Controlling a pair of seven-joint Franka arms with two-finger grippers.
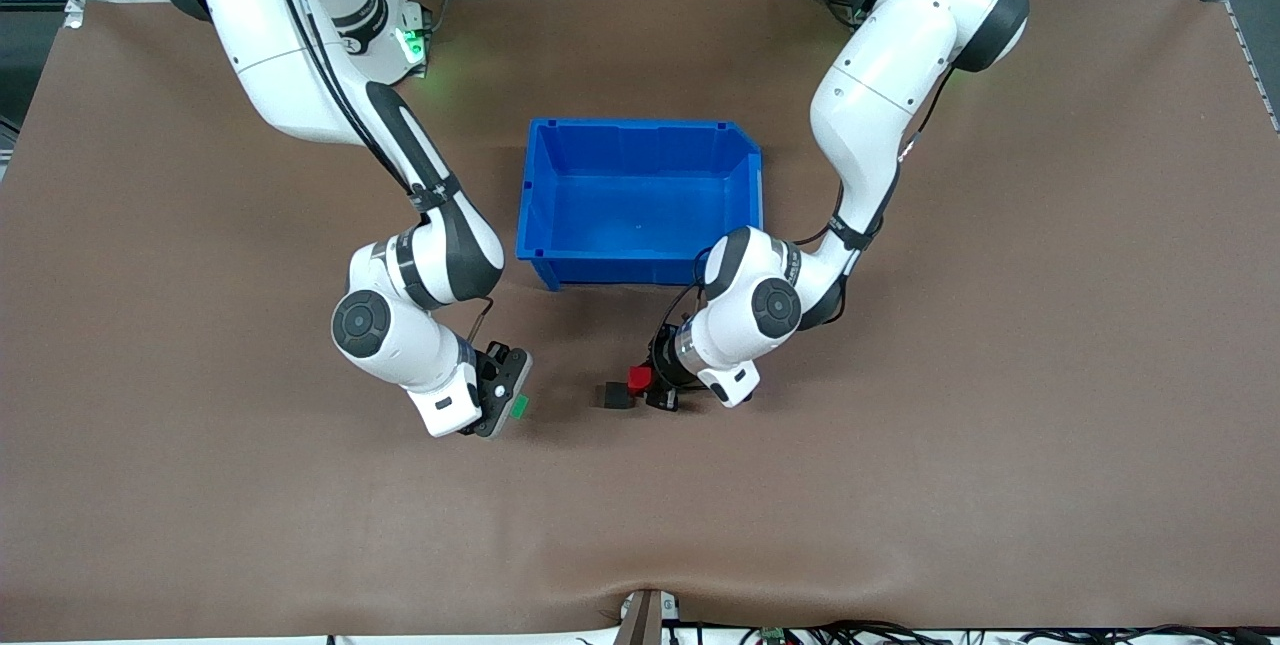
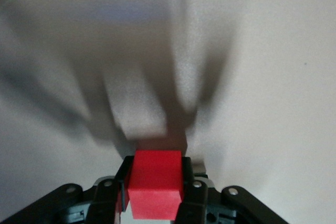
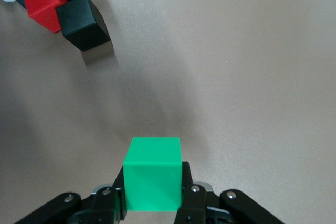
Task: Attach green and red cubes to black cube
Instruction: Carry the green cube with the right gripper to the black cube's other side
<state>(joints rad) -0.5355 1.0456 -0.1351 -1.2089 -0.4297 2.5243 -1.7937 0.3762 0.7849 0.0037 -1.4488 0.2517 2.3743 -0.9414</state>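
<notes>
I have the left tool (image 1: 652,387) clamped on the red cube (image 1: 640,378), low over the table (image 1: 900,485) just in front of the blue bin (image 1: 640,140), in the middle stretch between the table's two ends. In the right wrist view the red cube (image 3: 44,3) looks pressed against one face of the black cube (image 3: 84,22), which sits on the table surface; from the front the black cube (image 1: 619,394) lies just beside the red one, toward the right arm's end. The right tool (image 1: 505,403) is clamped on the green cube (image 1: 519,406), held up above the table and well apart from the black cube, closer to the right arm's end. I judge the red join is made or nearly so, and the green one is the step in hand. To do it well I would hold the left tool firm as a backstop, bring the green cube down and in along the table toward the free face of the black cube, keep its face square to that face, and press gently so the black cube does not twist or slide.
</notes>
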